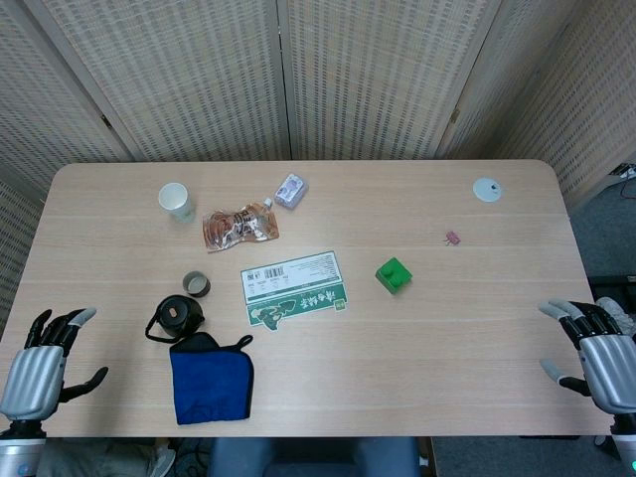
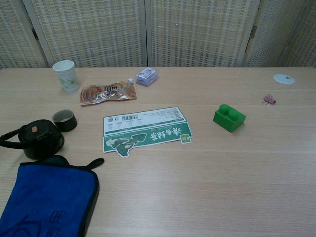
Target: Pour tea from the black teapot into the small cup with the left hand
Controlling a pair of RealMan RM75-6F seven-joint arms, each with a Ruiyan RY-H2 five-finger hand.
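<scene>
The black teapot (image 1: 179, 316) (image 2: 39, 138) stands near the table's front left, its handle pointing left. The small dark cup (image 1: 196, 284) (image 2: 64, 120) sits just behind it, slightly to the right. My left hand (image 1: 42, 358) hovers at the table's front left corner, fingers apart and holding nothing, well to the left of the teapot. At the front right edge my right hand (image 1: 594, 348) is also spread and empty. Neither hand shows in the chest view.
A blue cloth (image 1: 209, 376) (image 2: 44, 200) lies right in front of the teapot. A green and white card (image 1: 294, 288), an orange pouch (image 1: 238, 227), a white paper cup (image 1: 176, 201), a purple packet (image 1: 290, 189), a green block (image 1: 395, 274), a pink clip (image 1: 452, 238) and a white disc (image 1: 487, 189) are spread over the table.
</scene>
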